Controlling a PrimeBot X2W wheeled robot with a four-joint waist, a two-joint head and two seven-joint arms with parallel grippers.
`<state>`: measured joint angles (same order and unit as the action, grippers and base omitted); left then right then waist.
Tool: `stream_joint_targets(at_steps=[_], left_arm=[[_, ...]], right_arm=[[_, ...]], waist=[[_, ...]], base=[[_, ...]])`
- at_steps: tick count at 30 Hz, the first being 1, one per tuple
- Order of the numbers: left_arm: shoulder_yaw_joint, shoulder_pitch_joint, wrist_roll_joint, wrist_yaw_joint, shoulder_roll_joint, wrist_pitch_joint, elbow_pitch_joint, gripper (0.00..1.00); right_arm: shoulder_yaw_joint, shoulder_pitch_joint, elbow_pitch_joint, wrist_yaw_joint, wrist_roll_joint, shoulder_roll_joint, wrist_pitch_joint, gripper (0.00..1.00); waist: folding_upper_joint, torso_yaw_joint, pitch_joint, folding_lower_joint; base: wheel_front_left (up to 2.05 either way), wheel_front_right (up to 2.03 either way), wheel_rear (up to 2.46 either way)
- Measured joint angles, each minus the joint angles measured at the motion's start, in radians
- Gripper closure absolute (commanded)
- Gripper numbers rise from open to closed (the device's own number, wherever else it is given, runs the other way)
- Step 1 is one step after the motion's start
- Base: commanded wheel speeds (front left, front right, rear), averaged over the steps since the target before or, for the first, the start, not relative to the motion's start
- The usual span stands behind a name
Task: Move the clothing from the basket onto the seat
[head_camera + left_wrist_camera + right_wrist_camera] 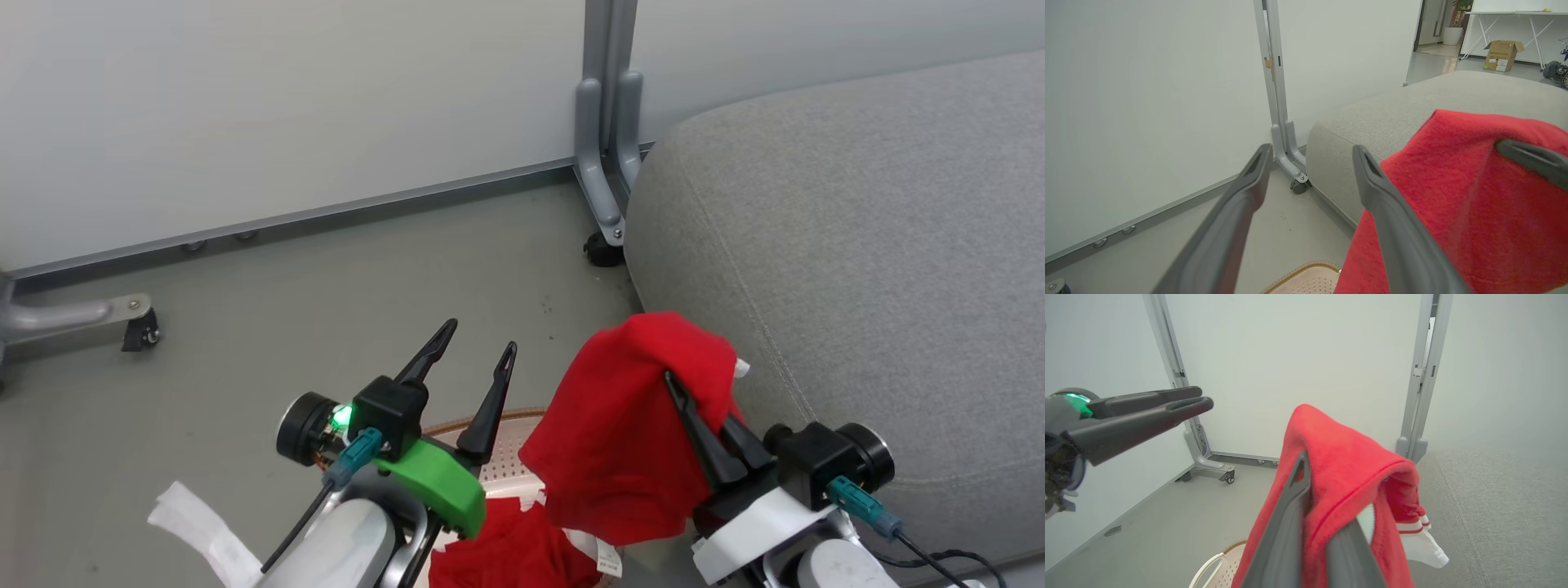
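Observation:
My right gripper [687, 394] is shut on a red garment [633, 425] that hangs in the air between the basket and the seat's near edge. The garment [1347, 473] drapes over the fingers, showing white stripes and a white panel [1423, 547]. More red clothing [510, 555] with a small white tag lies in the cream perforated basket [510, 461], low between both arms. The large grey seat [857, 245] rises to the right. My left gripper [478, 336] is open and holds nothing, above the basket's left part and left of the hanging garment [1453, 204].
White partition panels stand behind, with a grey caster foot [600, 204] close to the seat's corner and another foot [122, 318] at the far left. A white strip [204, 531] lies on the floor by my left arm. A cardboard box [1502, 53] sits far behind the seat.

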<state>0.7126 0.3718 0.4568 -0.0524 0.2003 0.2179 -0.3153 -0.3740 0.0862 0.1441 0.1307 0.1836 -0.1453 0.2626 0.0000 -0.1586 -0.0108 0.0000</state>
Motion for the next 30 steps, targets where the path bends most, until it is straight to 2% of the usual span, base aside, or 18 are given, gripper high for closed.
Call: stream_joint_targets(at_steps=[3,9,23,30], left_arm=[[-0.019,-0.037,0.002,-0.012,0.023,0.016,0.028,0.00],[-0.063,-0.109,-0.004,-0.063,0.071,0.036,0.108,0.00],[-0.135,-0.281,-0.042,-0.159,0.174,0.044,0.278,0.00],[-0.116,-0.312,-0.055,-0.163,0.218,-0.001,0.363,0.00]], right_arm=[[0.030,-0.012,-0.038,0.000,-0.011,-0.007,0.000,1.00],[0.089,-0.058,-0.108,0.000,-0.038,-0.012,0.000,1.00],[0.173,-0.139,-0.207,0.000,-0.068,0.027,0.000,1.00],[0.212,-0.129,-0.217,0.000,-0.099,0.030,0.000,1.00]], waist=[[0.0000,-0.029,0.011,0.0000],[0.0000,-0.096,0.037,0.0000],[0.0000,-0.287,0.104,0.0000],[0.0000,-0.355,0.152,0.0000]], base=[[0.00,0.00,0.00],[0.00,0.00,0.00],[0.00,0.00,0.00],[0.00,0.00,0.00]])
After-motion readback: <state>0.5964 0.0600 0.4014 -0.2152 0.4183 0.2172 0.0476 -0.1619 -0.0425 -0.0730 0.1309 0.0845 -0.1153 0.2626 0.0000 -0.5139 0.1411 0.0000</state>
